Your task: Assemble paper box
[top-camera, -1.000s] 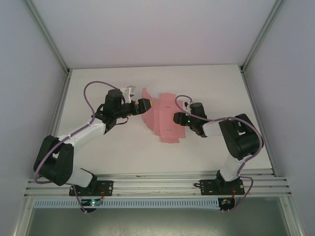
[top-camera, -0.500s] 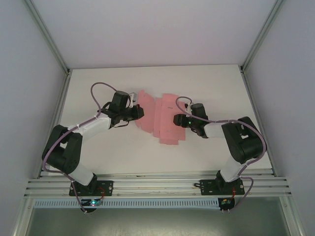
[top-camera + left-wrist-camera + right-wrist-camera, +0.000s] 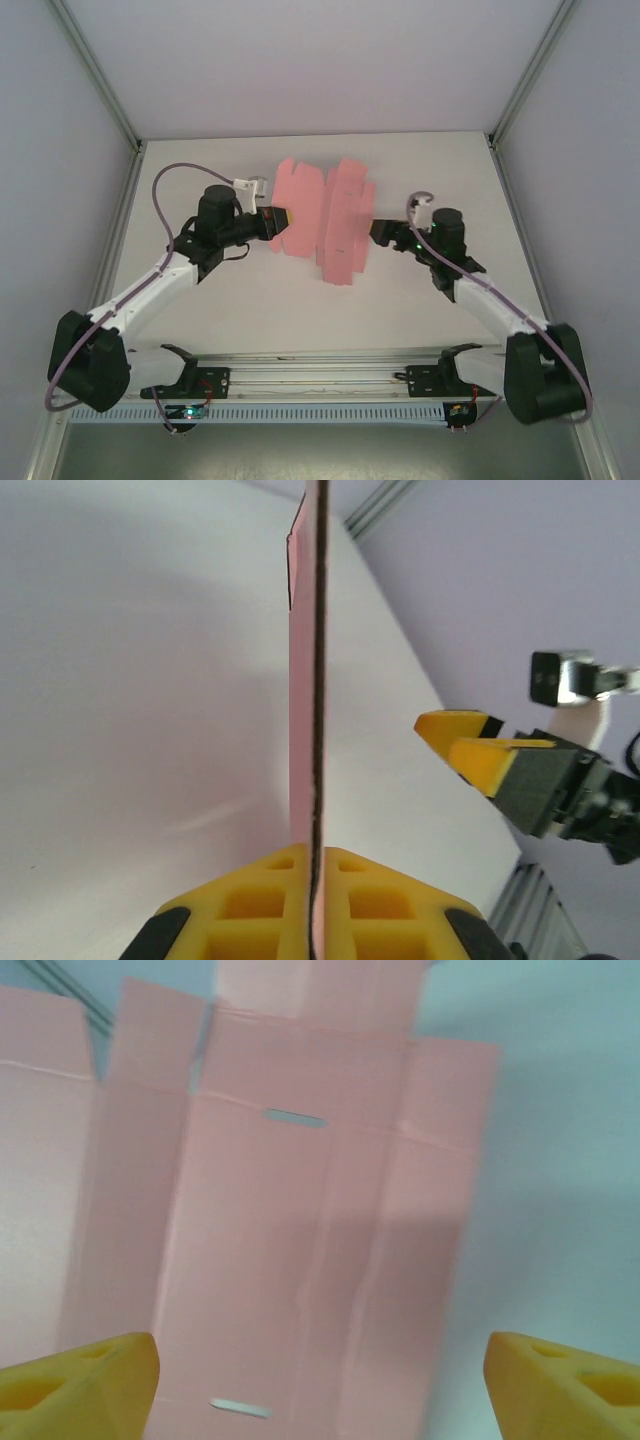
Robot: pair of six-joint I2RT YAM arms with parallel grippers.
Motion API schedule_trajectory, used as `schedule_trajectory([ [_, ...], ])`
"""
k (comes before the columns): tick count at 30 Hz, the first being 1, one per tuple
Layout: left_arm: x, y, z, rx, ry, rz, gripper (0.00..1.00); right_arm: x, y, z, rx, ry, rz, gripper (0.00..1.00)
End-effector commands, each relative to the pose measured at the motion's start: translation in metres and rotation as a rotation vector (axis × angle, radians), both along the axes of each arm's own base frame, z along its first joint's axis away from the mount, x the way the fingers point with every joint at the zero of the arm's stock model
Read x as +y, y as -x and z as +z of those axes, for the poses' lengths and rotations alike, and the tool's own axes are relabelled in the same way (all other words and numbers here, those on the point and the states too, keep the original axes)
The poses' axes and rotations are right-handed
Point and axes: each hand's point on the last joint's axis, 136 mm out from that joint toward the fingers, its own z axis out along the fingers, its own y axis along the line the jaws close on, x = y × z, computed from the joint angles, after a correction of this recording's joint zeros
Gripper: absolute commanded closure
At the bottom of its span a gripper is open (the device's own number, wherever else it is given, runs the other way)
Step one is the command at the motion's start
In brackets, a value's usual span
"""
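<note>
Nearest the arm bases, the white surface [image 3: 250, 300] in front of the paper box [image 3: 322, 215] lies bare. Level with the box's near half, the two arms come in from either side. The left claw [image 3: 277, 221] is at the box's left edge and clenched on it. In the left wrist view its yellow fingers [image 3: 260, 900] press together on the pink card [image 3: 305, 680], which is seen edge-on and runs straight away from them. The right claw [image 3: 378, 232] sits just beside the box's right edge, released and holding nothing. Its own camera shows the fingertips [image 3: 75, 1370] spread wide apart, with the card's face [image 3: 290, 1230] ahead of them. From the left wrist, the same claw [image 3: 470, 745] hangs off to the box's right, apart from the card. The box itself is one flat die-cut sheet. It appears raised off the surface by the left grip, though I cannot tell how much. Creases and two narrow slots [image 3: 295, 1118] show on its panels, and its flaps spread out flat toward the far side. By my reading the assembly has hardly begun. The sheet is picked up and presented, but no panel is folded, no flap is tucked and no wall stands, so all the folding and locking is left.
</note>
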Motion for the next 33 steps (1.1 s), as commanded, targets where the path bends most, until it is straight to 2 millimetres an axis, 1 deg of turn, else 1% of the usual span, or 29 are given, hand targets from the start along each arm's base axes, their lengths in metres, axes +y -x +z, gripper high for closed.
schedule_trajectory([
  [1, -0.007, 0.018, 0.04, -0.128, 0.094, -0.071, 1.0, -0.003, 0.017, 0.005, -0.01, -0.107, 0.017, 0.1],
  [3, -0.007, 0.027, 0.057, -0.163, 0.139, -0.09, 1.0, -0.002, 0.024, 0.012, -0.029, -0.127, 0.044, 0.1],
  [7, -0.005, 0.047, 0.086, -0.227, 0.201, -0.126, 1.0, 0.002, 0.031, 0.027, -0.058, -0.193, 0.085, 0.1],
  [9, -0.001, 0.053, 0.093, -0.246, 0.204, -0.117, 1.0, 0.006, 0.035, 0.037, -0.078, -0.239, 0.127, 0.13],
  [10, 0.001, 0.056, 0.097, -0.258, 0.206, -0.111, 1.0, 0.008, 0.037, 0.042, -0.096, -0.26, 0.15, 0.16],
  [13, 0.005, 0.061, 0.102, -0.275, 0.214, -0.097, 1.0, 0.014, 0.043, 0.053, -0.138, -0.292, 0.195, 0.22],
  [18, 0.005, 0.072, 0.112, -0.309, 0.255, -0.126, 1.0, 0.02, 0.045, 0.059, -0.155, -0.322, 0.242, 0.3],
  [22, 0.005, 0.073, 0.112, -0.306, 0.252, -0.127, 1.0, 0.024, 0.048, 0.067, -0.186, -0.339, 0.277, 0.4],
  [25, 0.005, 0.073, 0.111, -0.305, 0.249, -0.124, 1.0, 0.025, 0.05, 0.073, -0.205, -0.348, 0.288, 0.55],
  [27, 0.006, 0.072, 0.109, -0.304, 0.244, -0.114, 1.0, 0.025, 0.052, 0.076, -0.218, -0.346, 0.285, 0.69],
  [28, 0.007, 0.072, 0.109, -0.305, 0.244, -0.107, 1.0, 0.025, 0.054, 0.079, -0.231, -0.341, 0.293, 0.74],
  [33, 0.011, 0.071, 0.106, -0.307, 0.232, -0.082, 1.0, 0.029, 0.066, 0.091, -0.295, -0.318, 0.333, 0.78],
])
